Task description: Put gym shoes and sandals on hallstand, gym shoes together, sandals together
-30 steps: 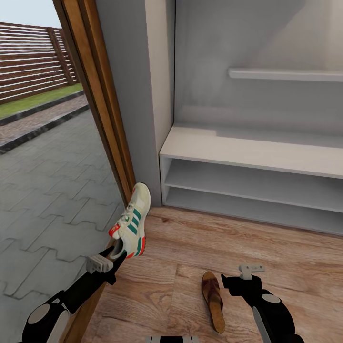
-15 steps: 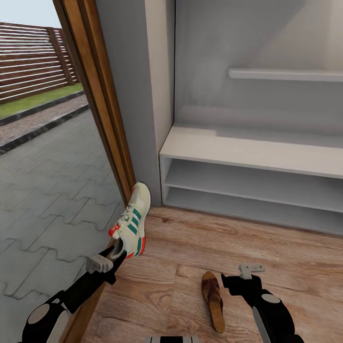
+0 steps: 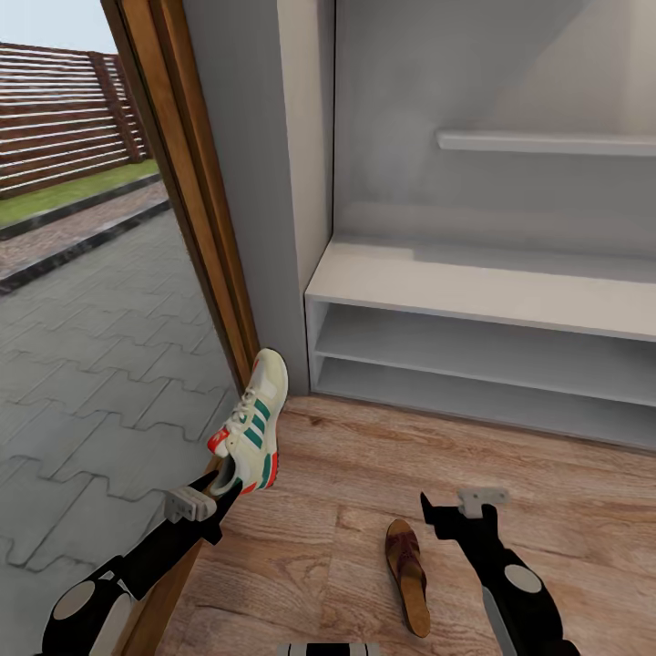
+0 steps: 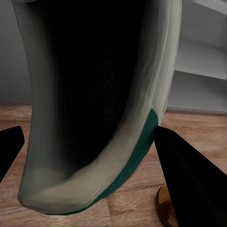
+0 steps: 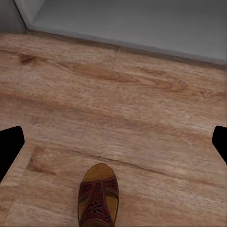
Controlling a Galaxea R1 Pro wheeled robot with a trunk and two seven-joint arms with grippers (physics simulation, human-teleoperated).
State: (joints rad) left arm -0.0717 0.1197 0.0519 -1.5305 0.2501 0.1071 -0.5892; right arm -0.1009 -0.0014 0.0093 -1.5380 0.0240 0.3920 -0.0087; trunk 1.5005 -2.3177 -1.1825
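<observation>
One gym shoe [image 3: 255, 421], cream with green stripes and a red-orange heel, hangs toe-up beside the door frame; my left gripper [image 3: 221, 485] is shut on its heel end. The left wrist view looks at this gym shoe [image 4: 94, 109] close up, between the two dark fingers [image 4: 187, 182]. One brown sandal [image 3: 407, 571] lies on the corridor floor [image 3: 364, 474], just left of my right gripper [image 3: 437, 517]. That gripper is open and hovers above the floor, with the sandal [image 5: 98, 198] near its camera. The white hallstand [image 3: 483, 292] stands against the wall ahead with bare shelves.
A wooden door frame [image 3: 196, 228] and an open doorway to grey outdoor paving [image 3: 91, 364] lie on the left. A thin white floating shelf [image 3: 547, 143] hangs on the wall above the hallstand. A grey wall corner [image 3: 273, 228] stands between the door and the rack.
My right gripper has shifted slightly forward and left. The left gripper and the gym shoe have stayed still.
</observation>
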